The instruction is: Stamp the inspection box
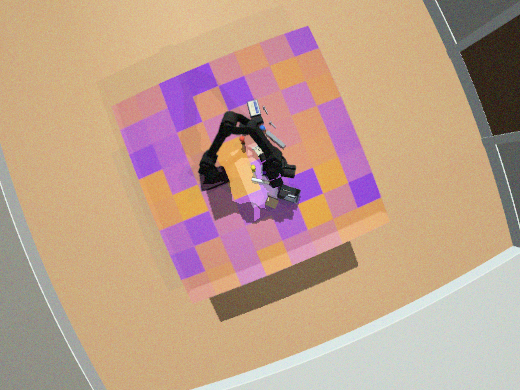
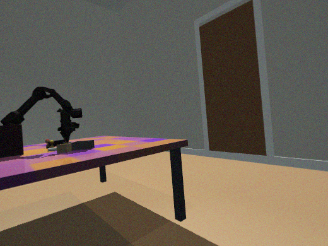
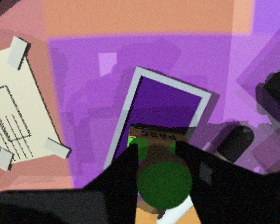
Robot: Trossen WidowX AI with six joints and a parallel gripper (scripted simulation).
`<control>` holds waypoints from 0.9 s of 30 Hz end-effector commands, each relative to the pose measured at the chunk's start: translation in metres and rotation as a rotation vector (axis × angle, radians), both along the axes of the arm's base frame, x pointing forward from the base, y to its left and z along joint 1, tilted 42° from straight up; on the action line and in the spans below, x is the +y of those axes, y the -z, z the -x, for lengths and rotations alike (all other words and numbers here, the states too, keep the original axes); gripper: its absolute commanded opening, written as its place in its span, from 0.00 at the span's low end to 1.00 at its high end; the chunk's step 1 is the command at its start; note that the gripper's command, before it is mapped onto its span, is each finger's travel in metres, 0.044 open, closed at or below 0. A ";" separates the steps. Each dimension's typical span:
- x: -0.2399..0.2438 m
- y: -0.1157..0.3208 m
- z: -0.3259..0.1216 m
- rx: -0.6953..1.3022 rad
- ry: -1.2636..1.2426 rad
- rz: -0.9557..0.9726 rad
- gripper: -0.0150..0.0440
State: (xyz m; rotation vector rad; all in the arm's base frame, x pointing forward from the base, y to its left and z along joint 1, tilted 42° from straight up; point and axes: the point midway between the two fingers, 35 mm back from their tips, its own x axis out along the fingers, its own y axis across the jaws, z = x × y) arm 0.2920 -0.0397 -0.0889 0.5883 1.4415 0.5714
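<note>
The PASS stamp (image 3: 164,185) has a green round knob, and the word PASS shows on its brown block. My gripper (image 3: 156,148) (image 2: 67,140) is shut on the stamp, low over the near part of the ink pad. The ink pad (image 3: 128,94) is dark purple with a pale grey rim, and the stamp and fingers hide its near end. Whether the stamp touches the pad I cannot tell. The cream card (image 3: 42,131) (image 1: 257,149) lies left of the pad in the wrist view, held by pale clips. Part of a black-outlined box shows on it, with dark lines; the left part is cut off.
A red-knobbed piece (image 1: 242,138) and a yellow-knobbed piece (image 1: 253,167) stand near the arm. A dark box (image 1: 289,194) (image 2: 83,145) and a brown block (image 1: 271,202) (image 2: 64,148) are close to the gripper. A grey bar (image 1: 275,139) and a white-blue item (image 1: 254,108) lie farther off.
</note>
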 end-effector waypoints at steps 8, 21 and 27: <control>-0.010 -0.010 -0.001 -0.005 -0.003 0.006 0.25; -0.024 -0.025 0.000 -0.004 -0.003 0.007 0.25; -0.031 -0.033 0.001 -0.004 -0.003 0.007 0.25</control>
